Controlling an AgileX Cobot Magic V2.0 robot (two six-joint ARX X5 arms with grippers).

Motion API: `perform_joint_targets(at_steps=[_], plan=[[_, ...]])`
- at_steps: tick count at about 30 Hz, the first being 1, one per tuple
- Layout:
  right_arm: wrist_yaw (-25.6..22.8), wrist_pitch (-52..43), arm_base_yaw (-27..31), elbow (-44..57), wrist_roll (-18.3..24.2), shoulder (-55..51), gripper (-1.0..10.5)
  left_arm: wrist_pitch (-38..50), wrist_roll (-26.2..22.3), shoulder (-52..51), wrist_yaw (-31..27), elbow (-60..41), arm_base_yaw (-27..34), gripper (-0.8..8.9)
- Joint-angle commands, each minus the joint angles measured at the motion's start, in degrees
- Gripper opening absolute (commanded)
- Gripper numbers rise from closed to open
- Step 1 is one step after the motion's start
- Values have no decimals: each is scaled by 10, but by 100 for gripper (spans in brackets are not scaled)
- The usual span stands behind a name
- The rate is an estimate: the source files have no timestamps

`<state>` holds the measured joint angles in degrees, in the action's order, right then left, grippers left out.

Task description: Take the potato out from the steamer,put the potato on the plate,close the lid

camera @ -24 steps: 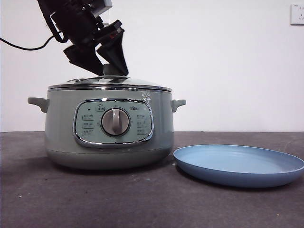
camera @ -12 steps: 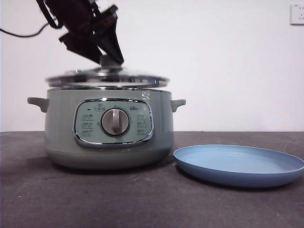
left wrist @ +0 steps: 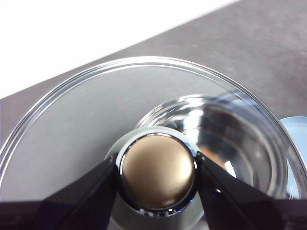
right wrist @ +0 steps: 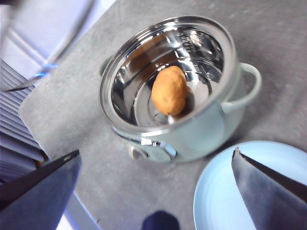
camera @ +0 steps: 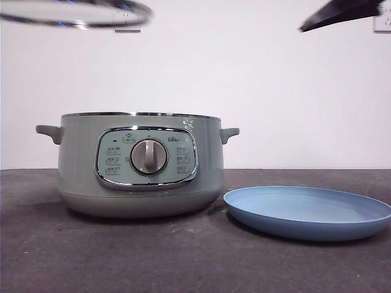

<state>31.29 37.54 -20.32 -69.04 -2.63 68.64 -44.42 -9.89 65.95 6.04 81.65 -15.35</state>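
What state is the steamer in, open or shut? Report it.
Open. The lid hangs high above it, its knob clamped in the left gripper; the steamer shows its bare bowl with the potato inside.

Sage-green steamer (camera: 139, 165), orange-brown potato (right wrist: 169, 90), light-blue plate (camera: 307, 211), chrome-rimmed clear lid (left wrist: 72, 120), dark grey table (camera: 183, 262)

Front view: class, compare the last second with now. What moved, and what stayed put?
The left gripper, shut on the knob, raised the lid off the steamer to the top left corner. The right gripper, open, has entered at the top right. The steamer, the potato inside it and the empty plate have not moved.
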Motion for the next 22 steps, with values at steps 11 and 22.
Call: perform_joint_targets(at_steps=[11, 22], plan=[[-123, -1, -132, -226, 37, 258, 648, -125, 27, -160, -33, 2, 31, -9], [-260, -17, -200, -339, 77, 438, 648, -176, 46, -220, -46, 2, 31, -9]])
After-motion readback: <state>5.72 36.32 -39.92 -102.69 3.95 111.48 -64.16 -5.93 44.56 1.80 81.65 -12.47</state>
